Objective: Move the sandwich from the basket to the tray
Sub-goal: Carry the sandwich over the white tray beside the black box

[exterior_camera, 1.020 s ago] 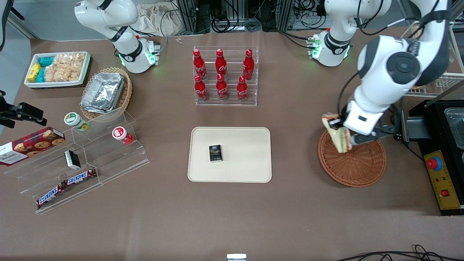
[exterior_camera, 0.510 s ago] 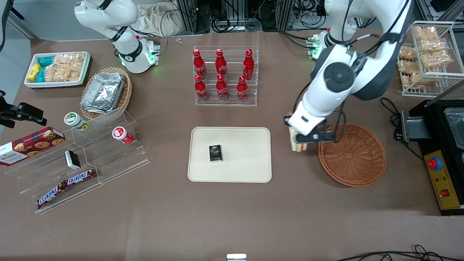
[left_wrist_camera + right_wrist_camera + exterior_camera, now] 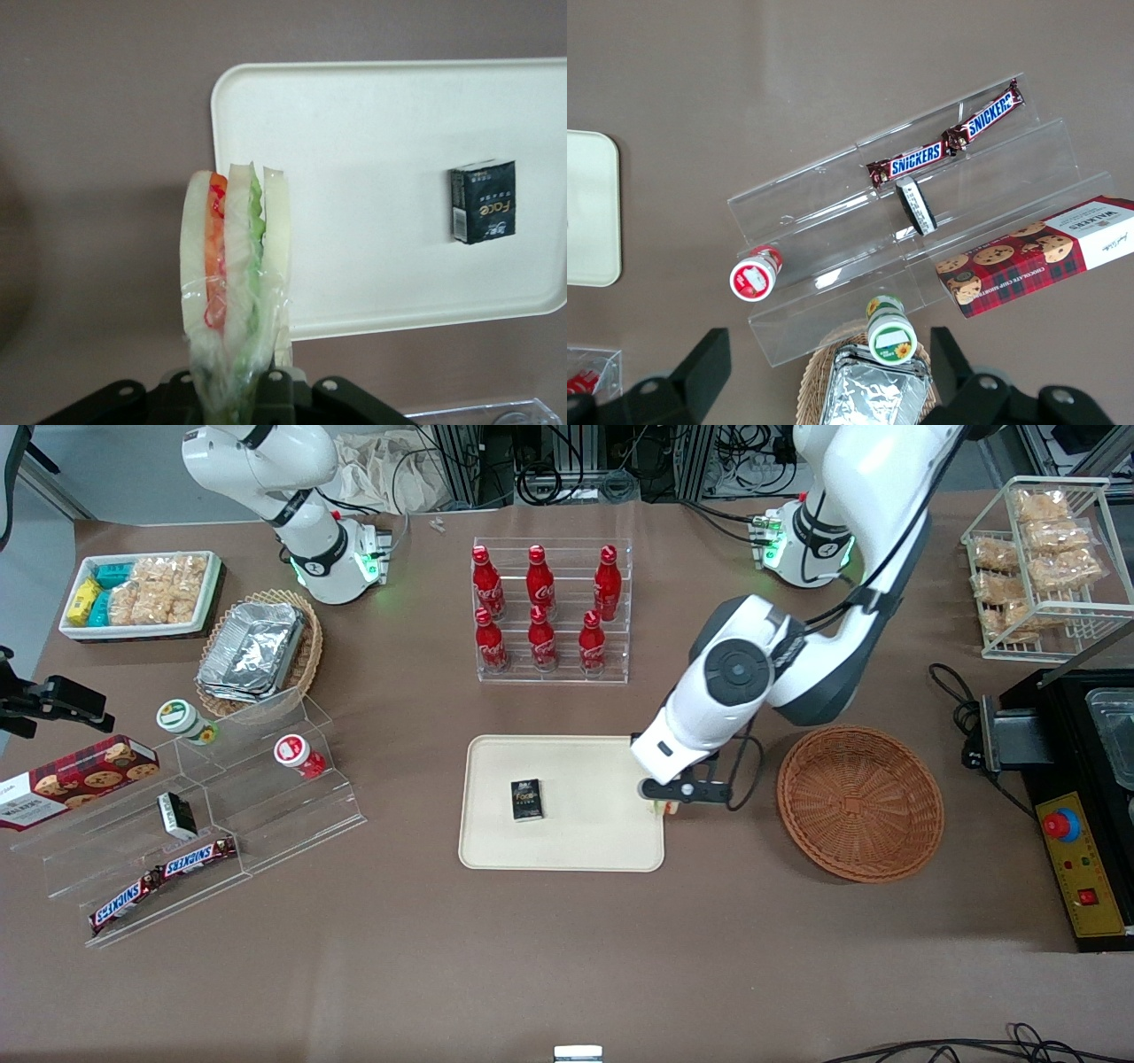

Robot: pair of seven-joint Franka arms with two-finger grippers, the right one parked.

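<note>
- Now the tool [image 3: 666, 802] hangs over the edge of the cream tray [image 3: 567, 850] that lies nearest the wicker basket [image 3: 859, 804], and it is clamped on the wrapped sandwich [image 3: 235, 292].
- From the wrist, the sandwich stands on edge in the grip, its pale bread, orange, red and green layers showing through the clear film; its free end reaches past the tray's rim [image 3: 354, 75] while its gripped end is over bare bench [image 3: 97, 133].
- From the front, only a small pale bit of the sandwich [image 3: 664, 808] shows under the tool, right at the tray's edge.
- As for progress, the basket sits empty on the bench, well apart from the tool toward the working arm's end, so the pick-up and most of the carry look done.
- What is left, as I judge it: move a little further in over the tray, lower, and let go.
- A small dark box [image 3: 526, 799] lies on the tray, away from the tool toward the parked arm's end; the stretch of tray between it and the tool is bare, so there looks to be room to set the wedge down without touching the box.
- One risk: released at this spot, the sandwich could land across the rim, partly on the bench.
</note>
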